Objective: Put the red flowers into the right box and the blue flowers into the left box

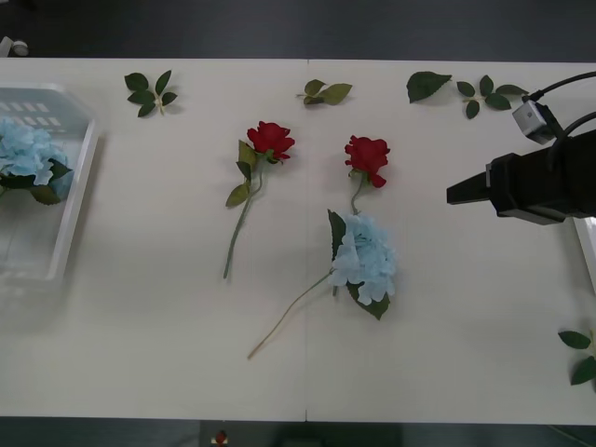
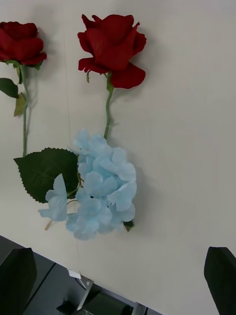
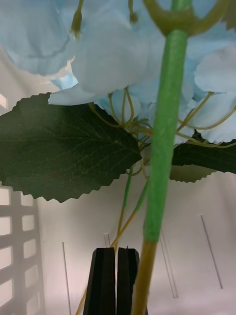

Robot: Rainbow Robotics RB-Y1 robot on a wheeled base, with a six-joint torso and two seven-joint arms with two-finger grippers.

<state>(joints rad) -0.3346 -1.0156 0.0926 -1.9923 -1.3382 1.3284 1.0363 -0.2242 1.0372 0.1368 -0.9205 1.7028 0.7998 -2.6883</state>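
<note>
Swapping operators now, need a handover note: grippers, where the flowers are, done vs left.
Left gripper: shut, inside the left box, by the blue flowers already there.
Right gripper: open, above the table's right side, facing the blue flower at centre.
Two red roses lie on the table; the right one's stem runs under the blue flower.
Right box: edge visible, contents hidden.
Left: both roses, one blue flower.

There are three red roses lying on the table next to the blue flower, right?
Not three. The front view shows two red roses on the table, beside the blue flower.
</note>
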